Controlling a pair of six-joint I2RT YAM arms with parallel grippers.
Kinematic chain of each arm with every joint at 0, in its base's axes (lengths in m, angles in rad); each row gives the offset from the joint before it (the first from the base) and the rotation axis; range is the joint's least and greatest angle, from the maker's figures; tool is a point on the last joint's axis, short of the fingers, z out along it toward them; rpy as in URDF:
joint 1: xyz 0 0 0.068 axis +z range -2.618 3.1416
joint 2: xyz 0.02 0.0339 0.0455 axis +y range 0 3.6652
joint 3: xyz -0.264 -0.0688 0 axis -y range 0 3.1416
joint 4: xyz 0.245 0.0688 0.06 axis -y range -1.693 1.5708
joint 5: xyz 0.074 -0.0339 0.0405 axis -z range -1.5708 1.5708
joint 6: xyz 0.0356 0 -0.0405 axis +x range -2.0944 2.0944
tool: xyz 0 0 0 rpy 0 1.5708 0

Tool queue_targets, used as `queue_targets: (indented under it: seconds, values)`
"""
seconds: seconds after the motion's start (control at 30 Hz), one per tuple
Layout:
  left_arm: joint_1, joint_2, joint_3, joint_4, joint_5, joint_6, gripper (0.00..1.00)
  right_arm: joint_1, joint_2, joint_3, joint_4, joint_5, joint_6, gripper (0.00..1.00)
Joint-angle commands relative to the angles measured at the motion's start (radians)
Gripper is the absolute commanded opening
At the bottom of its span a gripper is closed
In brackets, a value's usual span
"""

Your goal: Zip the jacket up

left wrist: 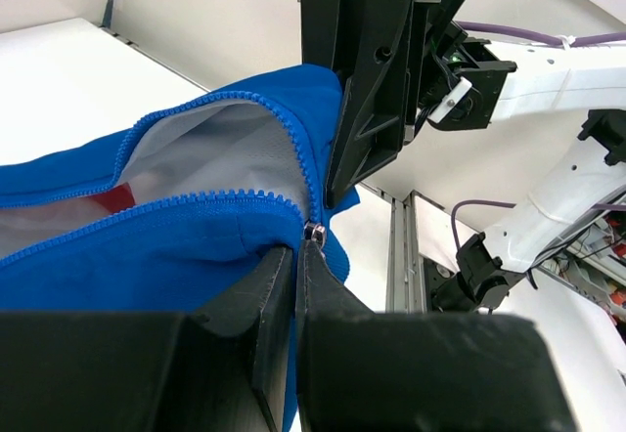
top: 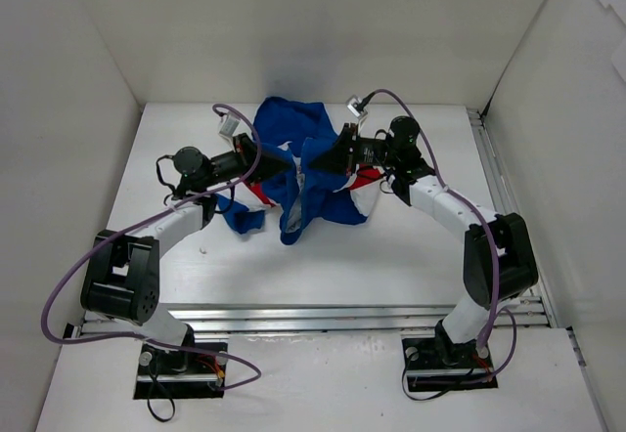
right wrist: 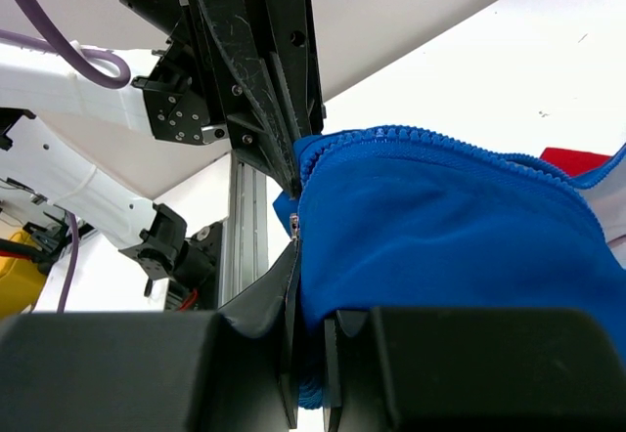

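We see a white table (top: 391, 256) with tall white walls (top: 293, 21) around it, a shiny metal rail (top: 323, 317) along its near edge, another rail (top: 492, 163) down its right side, and something yellow (right wrist: 12, 290) at one edge.

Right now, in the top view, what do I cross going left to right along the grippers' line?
In order: left gripper → right gripper → rail. The jacket spans both grippers, so it has no clear place in the order.
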Motion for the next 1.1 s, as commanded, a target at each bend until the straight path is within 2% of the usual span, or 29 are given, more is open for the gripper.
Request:
queue_targets:
  seconds: [0.0, 1.07]
  values:
    - [-0.006, -0.018, 0.058, 0.082, 0.033, 0.031, 0.0, -0.005, -0.007, 0.063, 0.12, -0.024, 0.008, 0.0]
    - [-0.006, -0.043, 0.047, 0.065, -0.02, 0.049, 0.0, 0.006, -0.014, 0.035, 0.128, -0.023, 0.011, 0.0]
